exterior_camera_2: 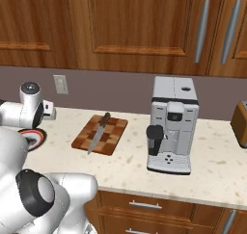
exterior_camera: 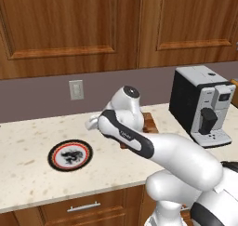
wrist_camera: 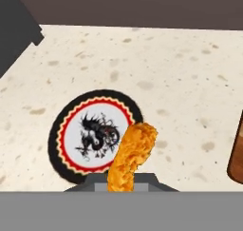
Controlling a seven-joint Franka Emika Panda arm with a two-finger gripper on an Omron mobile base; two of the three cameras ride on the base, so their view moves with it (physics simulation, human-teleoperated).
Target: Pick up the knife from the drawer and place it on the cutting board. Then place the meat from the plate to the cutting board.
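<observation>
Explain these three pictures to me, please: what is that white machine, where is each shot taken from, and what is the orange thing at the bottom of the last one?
The white machine is a robot arm in a computer-rendered kitchen. Two pictures come from cameras on its base, looking over it from behind, one on its left and one on its right. The third comes from a camera on its hand, looking down along the gripper.

On the stone counter lie a checkered cutting board with the knife already on it, a coffee machine, and a round plate with a dark motif in its white centre.

The orange thing is the meat. The gripper is shut on it and holds it above the counter, beside the plate, so it is not yet on the board.
</observation>
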